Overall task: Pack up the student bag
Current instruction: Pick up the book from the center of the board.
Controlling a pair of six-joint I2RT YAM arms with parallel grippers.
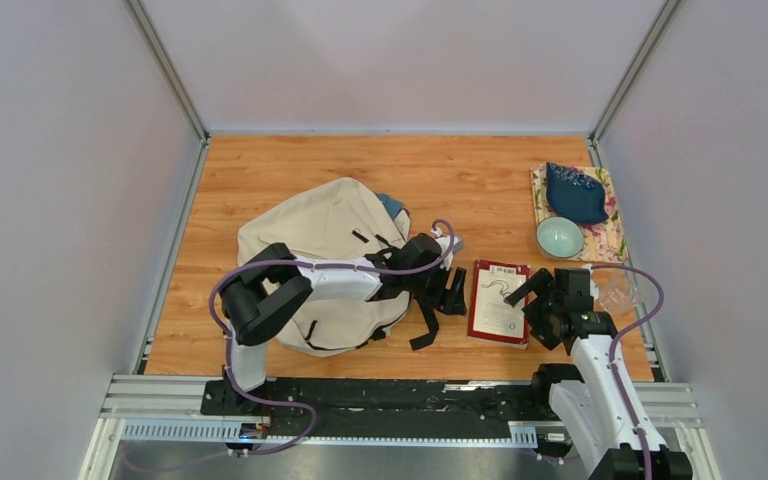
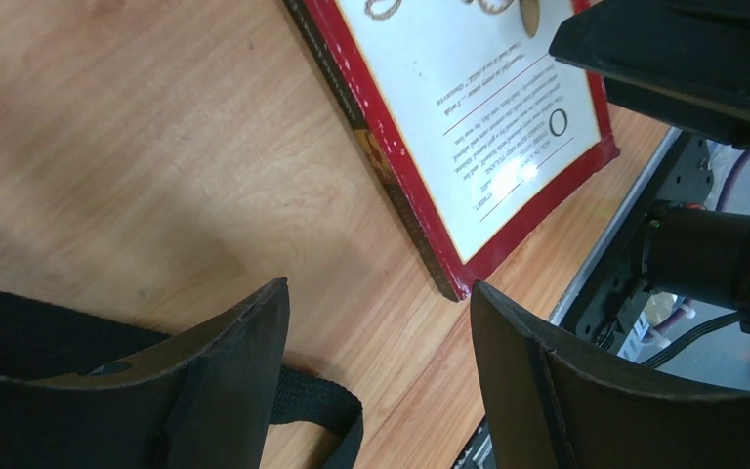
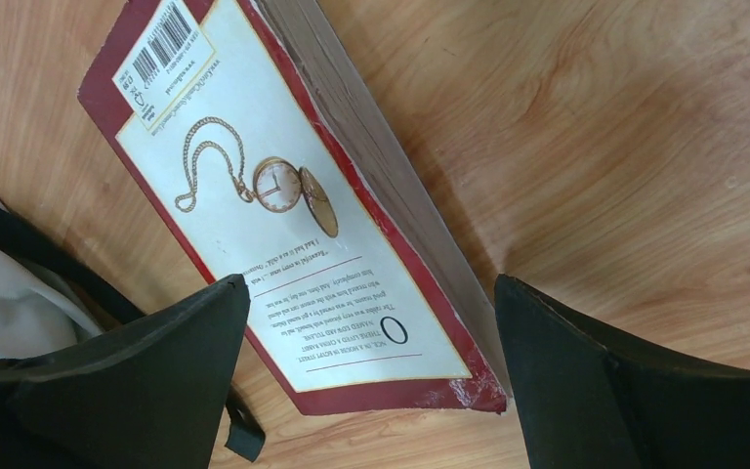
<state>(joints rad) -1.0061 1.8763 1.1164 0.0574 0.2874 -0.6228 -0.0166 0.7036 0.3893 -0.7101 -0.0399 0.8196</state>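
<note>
The large, soft, cream canvas backpack with black straps, the student bag (image 1: 310, 225), is slumped on the wooden surface (image 1: 290, 165) directly behind the left end effector (image 1: 452, 288), beneath that arm. It is judged light but limp. It would sag wherever it is lifted, so hold is best taken at a gathered rim of the mouth or on the webbing (the mouth cannot be made out clearly from above).

A red-bordered, white-covered paperback book (image 1: 498, 302) lies flat just ahead of the left end effector and under the right end effector (image 1: 526, 296). It is judged stiff and glossy, so an edge would have to be pinched, not the flat cover.

A black webbing strap (image 2: 312, 396) is seen just below the left fingers. Both end effectors are spread open and nothing is held.
</note>
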